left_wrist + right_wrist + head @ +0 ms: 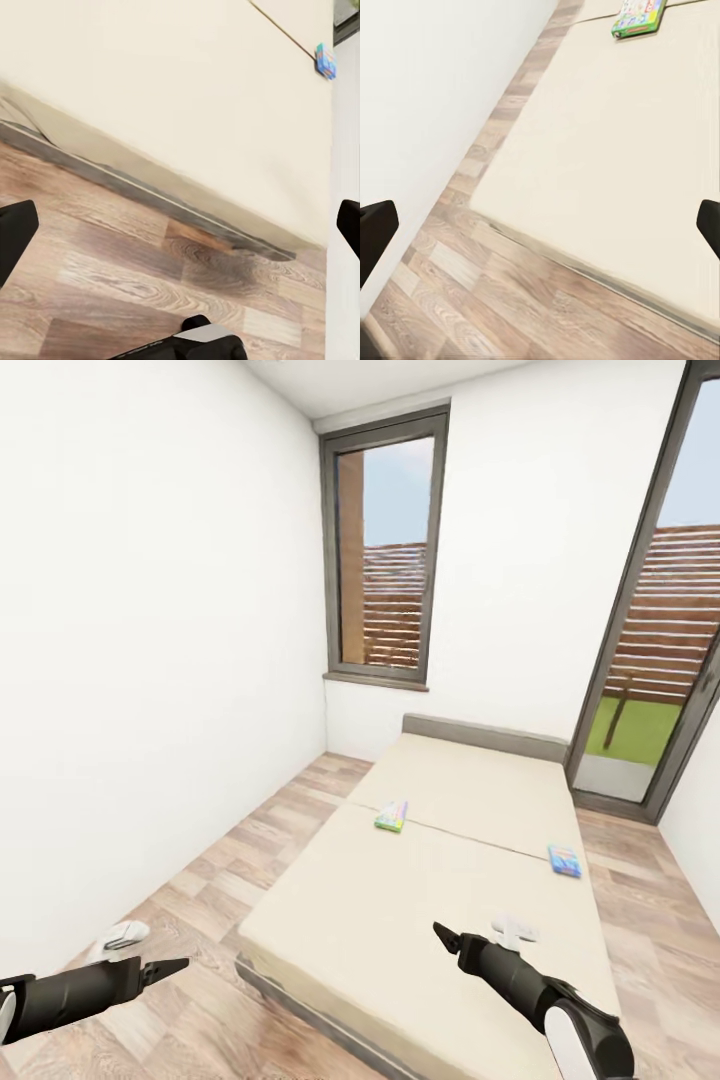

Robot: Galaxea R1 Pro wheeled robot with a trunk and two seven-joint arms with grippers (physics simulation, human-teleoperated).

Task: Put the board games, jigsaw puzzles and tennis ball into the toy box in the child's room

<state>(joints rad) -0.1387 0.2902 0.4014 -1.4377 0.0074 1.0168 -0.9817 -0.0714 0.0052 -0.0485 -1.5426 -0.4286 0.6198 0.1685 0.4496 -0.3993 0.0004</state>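
White-walled child's room with wood-plank floor; tall dark-framed window behind the bed's head, glazed door beside it, slatted wooden fence and grass outside.

Large low bed filling the middle of the room, plain beige cover, dark grey frame along the near edge and grey headboard at the far end; a thin seam across the cover, roughly between the two boxes.

Green-edged board game lying flat on the bed, across the seam, toward the bed's wall-side edge; lid busy with small bright pictures in the right wrist view; lettering too small to read.

Smaller blue board game lying flat on the bed near its door-side edge, well apart from the green-edged one; pale printed patches on the lid, nothing legible; seen in the left wrist view as a small multicoloured box close to the bed's edge.

Left gripper over the floor beside the bed's near corner, dark fingers spread wide apart, holding nothing.

Right gripper above the bed's near end, well short of both boxes; fingers likewise wide apart and empty.
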